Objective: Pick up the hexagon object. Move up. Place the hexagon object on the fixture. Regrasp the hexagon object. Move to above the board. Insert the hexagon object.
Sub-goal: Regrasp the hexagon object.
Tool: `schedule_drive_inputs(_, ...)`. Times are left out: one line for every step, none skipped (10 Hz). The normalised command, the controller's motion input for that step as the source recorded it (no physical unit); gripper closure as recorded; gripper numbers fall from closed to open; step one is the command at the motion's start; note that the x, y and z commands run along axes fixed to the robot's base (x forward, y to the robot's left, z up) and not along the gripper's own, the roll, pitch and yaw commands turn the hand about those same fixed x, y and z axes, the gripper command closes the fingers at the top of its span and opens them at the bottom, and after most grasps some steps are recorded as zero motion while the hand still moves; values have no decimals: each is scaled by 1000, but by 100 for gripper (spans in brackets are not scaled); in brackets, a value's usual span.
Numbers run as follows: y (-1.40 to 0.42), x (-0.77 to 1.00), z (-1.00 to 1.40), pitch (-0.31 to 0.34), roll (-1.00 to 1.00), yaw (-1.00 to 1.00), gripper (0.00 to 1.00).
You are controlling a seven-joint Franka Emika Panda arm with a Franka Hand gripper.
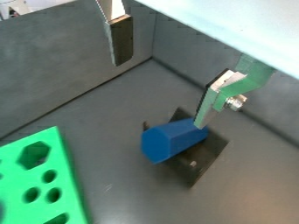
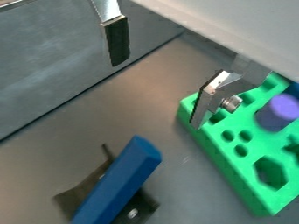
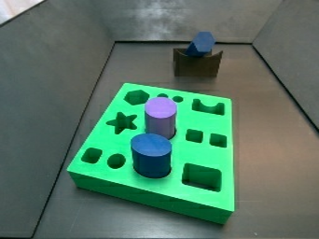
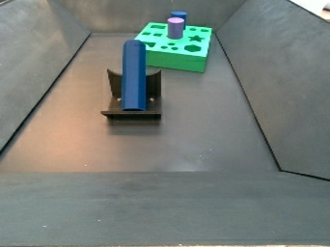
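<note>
Dark grey worktop with walls all round, and the hexagon object is leaning in the fixture, well apart from the board. Gripper hangs above it, fingers spread and holding nothing. Looks like the regrasp step, so next it needs to drop down and pinch the prism.

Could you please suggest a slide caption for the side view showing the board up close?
Hexagon object rests on the fixture behind the board; end effector out of frame.
</note>
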Motion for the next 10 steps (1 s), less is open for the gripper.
schedule_drive_inputs(-20, 18, 5, 35, 1000, 45, 0)
schedule_drive_inputs(-23, 35, -3, 43, 1000, 48, 0)
schedule_drive_inputs(-26, 45, -8, 52, 1000, 50, 0)
schedule_drive_inputs(-27, 63, -11, 65, 1000, 55, 0)
schedule_drive_inputs(-32, 73, -9, 72, 1000, 58, 0)
schedule_drive_inputs(-37, 95, -11, 97, 1000, 68, 0)
schedule_drive_inputs(-39, 102, -12, 110, 1000, 73, 0)
schedule_drive_inputs(-43, 114, -12, 135, 1000, 87, 0)
schedule_drive_inputs(-46, 114, -10, 154, 1000, 101, 0)
schedule_drive_inputs(-48, 115, -13, 173, 1000, 121, 0)
